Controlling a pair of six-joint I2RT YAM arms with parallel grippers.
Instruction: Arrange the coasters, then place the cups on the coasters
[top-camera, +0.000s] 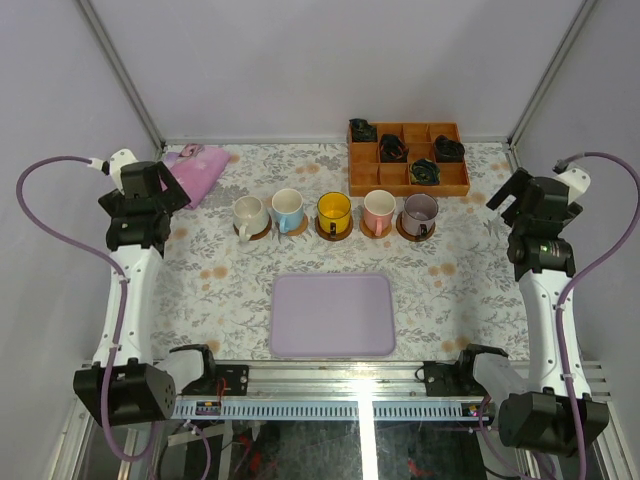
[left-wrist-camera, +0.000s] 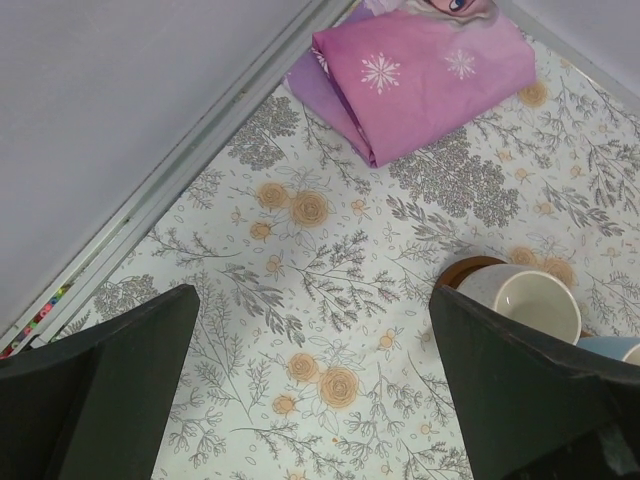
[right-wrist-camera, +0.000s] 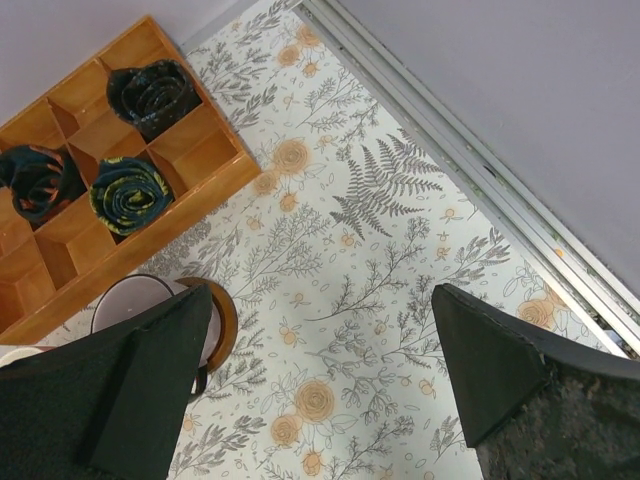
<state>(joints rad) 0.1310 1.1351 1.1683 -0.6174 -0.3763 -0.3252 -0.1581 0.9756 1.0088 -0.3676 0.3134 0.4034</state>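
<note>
- Five small handled ceramic cups (top-camera: 334, 212), upright, each on a round brown wooden coaster (top-camera: 335, 236), form a left-to-right row just beyond the flat lavender rectangular tray (top-camera: 333, 315)
- Left claw (left-wrist-camera: 312, 300) and right claw (right-wrist-camera: 322, 292), beyond the tray's far corners, both wide open, empty

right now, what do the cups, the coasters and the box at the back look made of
Cups: probably glazed ceramic, with smooth coloured outsides and pale insides.
Coasters: look like wood, thin brown matte discs. The grain is too small to tell.
Box: wood or plywood, orange-brown with thin flat dividers and a light satin finish.
</note>
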